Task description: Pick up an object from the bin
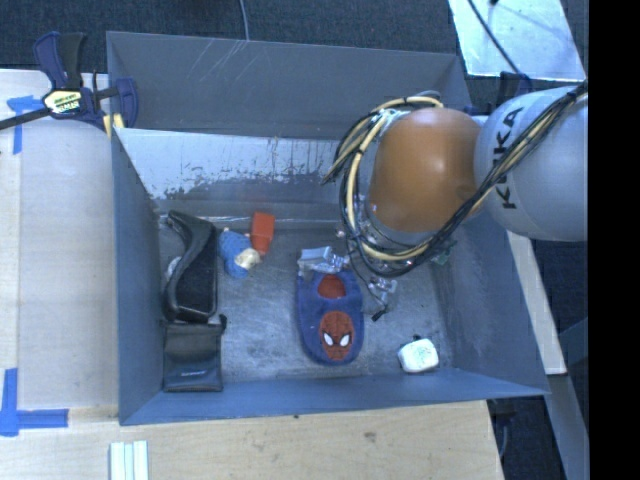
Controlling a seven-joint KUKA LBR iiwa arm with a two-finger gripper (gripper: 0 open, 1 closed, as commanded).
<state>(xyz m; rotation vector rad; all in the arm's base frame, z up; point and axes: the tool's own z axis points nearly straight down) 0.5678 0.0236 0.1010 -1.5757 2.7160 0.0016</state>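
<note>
Blue slipper (330,320), soft rounded fabric

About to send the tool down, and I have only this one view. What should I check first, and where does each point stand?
1. Is the tool over a target: ok, above the heel end of the blue Spider-Man slipper.
2. Tool open: cannot tell, it sits under the orange cover.
3. White block and orange cylinder clear of the slipper: ok, both lie apart.
4. Slipper off the bin walls: ok, mid-floor.
5. Tool already holding something: cannot tell.
</note>
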